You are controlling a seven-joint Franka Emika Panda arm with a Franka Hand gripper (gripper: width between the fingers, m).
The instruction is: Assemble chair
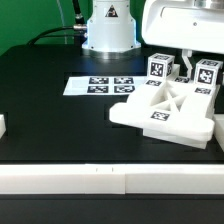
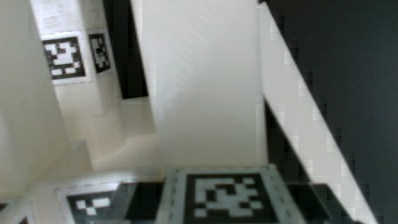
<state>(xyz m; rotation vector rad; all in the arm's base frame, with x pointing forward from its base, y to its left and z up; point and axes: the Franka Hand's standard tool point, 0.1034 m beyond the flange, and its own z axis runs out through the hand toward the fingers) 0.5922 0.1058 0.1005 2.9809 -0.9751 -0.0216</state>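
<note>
The chair's white parts lie at the exterior view's right. A cross-braced flat plate [image 1: 165,110] rests on white parts above the black table. Behind it stand two tagged blocks [image 1: 160,70] [image 1: 207,73]. My gripper [image 1: 186,62] comes down over the right block. In the wrist view a long white bar [image 2: 205,90] with a square tag runs away from my gripper [image 2: 228,205]. Dark finger pads [image 2: 146,200] press against both of its sides, so the jaws are shut on it. Another tagged white part [image 2: 68,60] stands beside the bar.
The marker board [image 1: 100,85] lies flat in front of the robot base [image 1: 108,30]. A small white part [image 1: 3,126] sits at the exterior view's left edge. A long white ledge [image 1: 110,180] runs along the table's front.
</note>
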